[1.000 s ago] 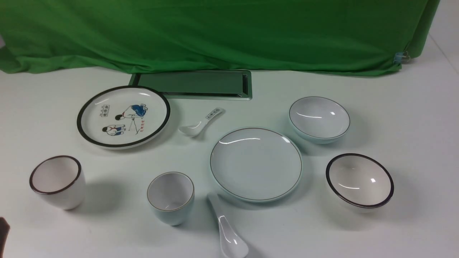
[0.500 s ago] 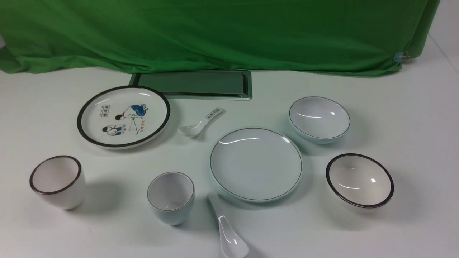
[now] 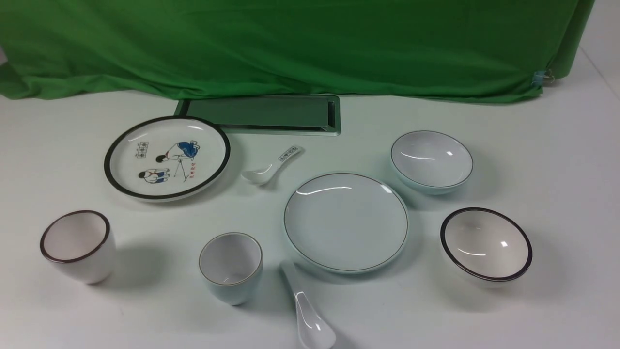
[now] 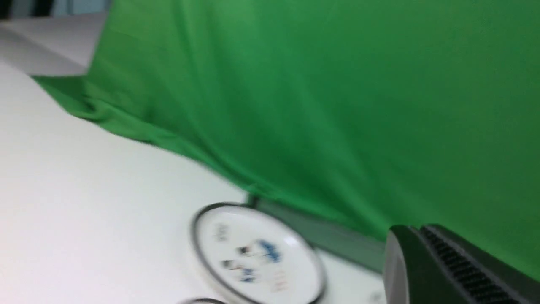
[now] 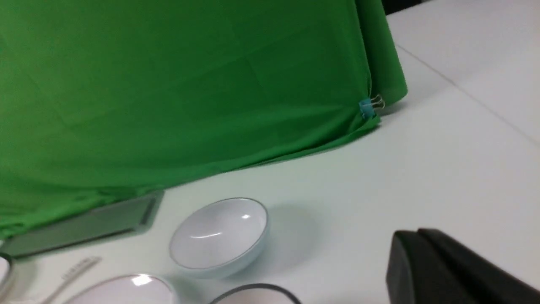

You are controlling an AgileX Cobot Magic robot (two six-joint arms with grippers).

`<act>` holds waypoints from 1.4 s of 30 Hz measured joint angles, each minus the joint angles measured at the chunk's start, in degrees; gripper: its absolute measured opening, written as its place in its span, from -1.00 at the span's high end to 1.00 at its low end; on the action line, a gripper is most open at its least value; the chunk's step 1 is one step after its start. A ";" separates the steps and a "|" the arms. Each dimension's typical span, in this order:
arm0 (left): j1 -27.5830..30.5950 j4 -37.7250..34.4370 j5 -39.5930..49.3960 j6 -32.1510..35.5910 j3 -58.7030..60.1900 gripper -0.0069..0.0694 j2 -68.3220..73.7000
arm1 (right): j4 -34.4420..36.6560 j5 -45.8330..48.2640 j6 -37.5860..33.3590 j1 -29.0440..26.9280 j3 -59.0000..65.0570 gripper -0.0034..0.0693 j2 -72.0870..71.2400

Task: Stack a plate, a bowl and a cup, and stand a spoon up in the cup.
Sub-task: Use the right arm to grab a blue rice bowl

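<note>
One plate [image 3: 346,222] — pale blue-white, glossy, thin dark rim; lying flat.

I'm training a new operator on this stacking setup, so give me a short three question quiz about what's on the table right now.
1. True or false: the bowl stands on the table, apart from the plate.
2. What lies between the cartoon plate and the plate? A) dark-rimmed cup B) patterned spoon C) black-rimmed bowl
3. Short answer: what is inside the cup?
Key: 1 true; 2 B; 3 nothing, the spoon lies on the table beside it.
</note>
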 joint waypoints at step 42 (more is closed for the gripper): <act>-17.17 -11.34 33.45 39.80 -35.00 0.89 54.63 | 9.87 36.28 -22.71 9.20 -82.99 -0.48 105.02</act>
